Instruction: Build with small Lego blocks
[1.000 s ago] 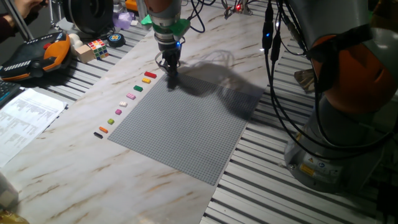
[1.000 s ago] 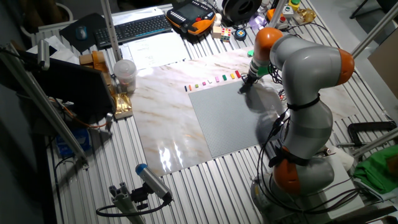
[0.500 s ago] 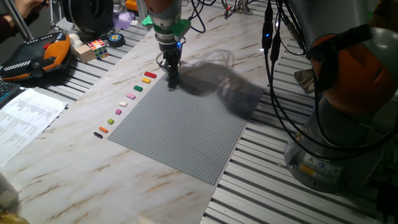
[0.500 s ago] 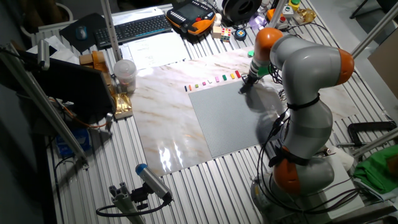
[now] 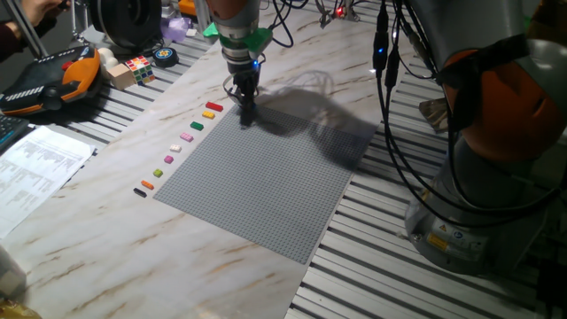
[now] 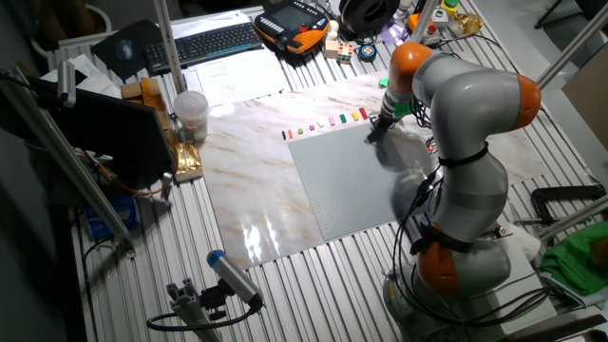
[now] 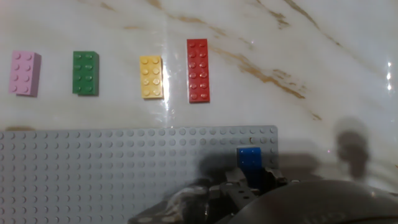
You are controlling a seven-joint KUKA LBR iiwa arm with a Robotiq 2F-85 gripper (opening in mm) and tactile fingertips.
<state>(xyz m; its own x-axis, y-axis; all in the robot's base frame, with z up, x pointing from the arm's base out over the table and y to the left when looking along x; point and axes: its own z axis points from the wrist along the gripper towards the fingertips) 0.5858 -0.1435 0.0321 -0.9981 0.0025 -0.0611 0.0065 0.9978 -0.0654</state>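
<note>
My gripper (image 5: 244, 115) stands upright at the far corner of the grey studded baseplate (image 5: 266, 177), its tip down on the plate. In the hand view a blue brick (image 7: 250, 159) sits on the baseplate (image 7: 93, 168) near its corner, between my dark fingertips (image 7: 233, 186), and the gripper (image 7: 252, 180) looks shut on it. A red brick (image 7: 198, 61), a yellow one (image 7: 151, 76), a green one (image 7: 85, 73) and a pink one (image 7: 25, 73) lie in a row on the marble beside the plate. That row (image 5: 197, 127) continues with several more small bricks (image 6: 323, 123).
A Rubik's cube (image 5: 139, 66), an orange-black teach pendant (image 5: 53, 80) and printed sheets (image 5: 35, 168) lie left of the marble board. My arm's base and cables (image 5: 478, 177) fill the right side. A keyboard (image 6: 209, 43) and a cup (image 6: 190, 114) stand farther off.
</note>
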